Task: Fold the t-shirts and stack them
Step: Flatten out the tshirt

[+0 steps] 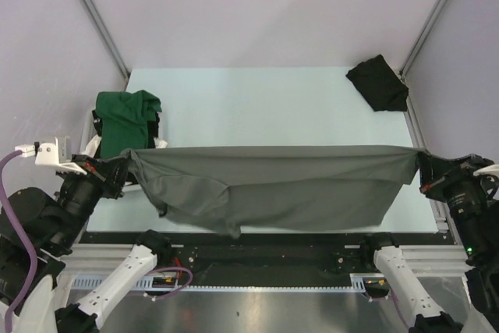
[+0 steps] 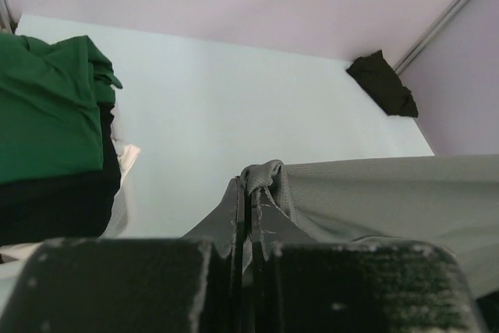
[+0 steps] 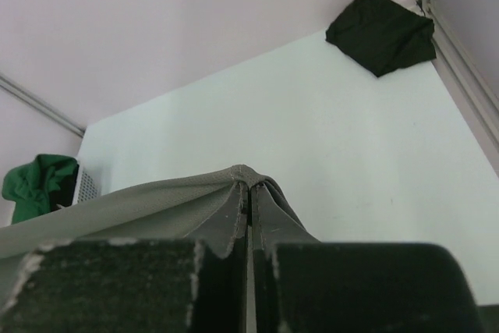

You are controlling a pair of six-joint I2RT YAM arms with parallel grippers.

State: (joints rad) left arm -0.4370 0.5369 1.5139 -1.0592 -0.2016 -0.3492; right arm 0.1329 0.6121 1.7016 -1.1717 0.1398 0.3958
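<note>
Grip: left pincer [image 1: 125,168], right pincer [image 1: 419,165] clamp charcoal t-shirt [image 1: 273,189] taut.
Done: black t-shirt [image 1: 378,83], seemingly folded.
Left: this fold, green t-shirt [image 1: 125,118], stacking.

The dark green cloth t-shirt [image 1: 125,118] hides most of the white slatted plastic basket [image 3: 87,185]; the left wrist view's edge crops that shirt. The grey cloth t-shirt [image 1: 273,185] hides the near strip of the counter [image 1: 257,107].
</note>
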